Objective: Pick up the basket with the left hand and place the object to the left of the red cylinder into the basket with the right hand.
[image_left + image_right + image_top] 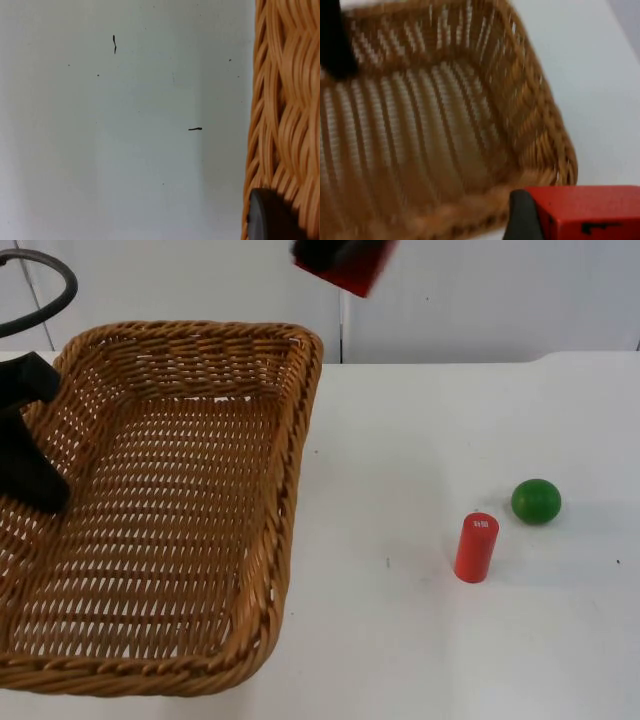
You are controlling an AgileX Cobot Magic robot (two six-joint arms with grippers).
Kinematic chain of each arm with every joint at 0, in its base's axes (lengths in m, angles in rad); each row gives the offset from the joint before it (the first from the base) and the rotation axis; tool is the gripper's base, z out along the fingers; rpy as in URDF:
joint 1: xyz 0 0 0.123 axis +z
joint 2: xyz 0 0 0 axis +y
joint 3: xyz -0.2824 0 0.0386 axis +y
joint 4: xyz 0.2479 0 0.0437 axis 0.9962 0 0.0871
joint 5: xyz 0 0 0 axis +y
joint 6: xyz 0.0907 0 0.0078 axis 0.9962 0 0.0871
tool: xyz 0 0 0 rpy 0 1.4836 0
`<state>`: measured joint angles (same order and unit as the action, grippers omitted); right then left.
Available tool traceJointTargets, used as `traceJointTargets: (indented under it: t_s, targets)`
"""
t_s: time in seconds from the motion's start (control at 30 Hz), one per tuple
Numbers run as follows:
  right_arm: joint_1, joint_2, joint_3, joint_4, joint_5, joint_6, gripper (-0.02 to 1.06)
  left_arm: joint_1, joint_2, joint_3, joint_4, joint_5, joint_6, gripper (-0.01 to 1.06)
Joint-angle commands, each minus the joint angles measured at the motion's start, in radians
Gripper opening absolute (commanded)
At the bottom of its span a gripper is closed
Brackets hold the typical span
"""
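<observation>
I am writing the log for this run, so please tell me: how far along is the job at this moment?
Done: the left claw holds the wicker basket at its left rim, and the right claw has a red block in its grip, off the table. In hand: the block is being carried high, near the basket's far corner. Left: releasing it inside the basket. The red cylinder and green ball stay on the table.

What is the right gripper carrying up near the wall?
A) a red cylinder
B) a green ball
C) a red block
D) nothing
C: the right gripper holds a red block in the air beyond the wicker basket, while the red cylinder and the green ball stand on the table.
</observation>
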<state>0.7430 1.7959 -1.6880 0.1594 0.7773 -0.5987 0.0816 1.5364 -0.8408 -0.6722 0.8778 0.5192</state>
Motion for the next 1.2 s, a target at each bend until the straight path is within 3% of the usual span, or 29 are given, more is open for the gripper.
traceJointTargets:
  t_s: [0.0, 0.1, 0.4, 0.67, 1.17]
  targets:
    - [0.022, -0.015, -0.006, -0.025, -0.076, 0.065, 0.00, 0.002, -0.013, -0.001, -0.025, 0.007, -0.004, 0.00]
    - [0.056, -0.015, -0.006, -0.019, -0.121, 0.078, 0.00, 0.002, -0.013, -0.001, -0.025, 0.007, -0.004, 0.00]
    - [0.107, 0.007, -0.010, -0.014, -0.114, 0.112, 0.00, 0.002, -0.013, -0.001, -0.025, 0.003, -0.004, 0.00]
    - [0.107, 0.102, -0.018, 0.003, -0.101, 0.112, 0.00, 0.002, -0.013, -0.001, -0.025, 0.003, -0.004, 0.00]
    - [0.107, 0.232, -0.018, 0.029, -0.183, 0.112, 0.00, 0.002, -0.013, -0.001, -0.024, 0.005, -0.004, 0.00]
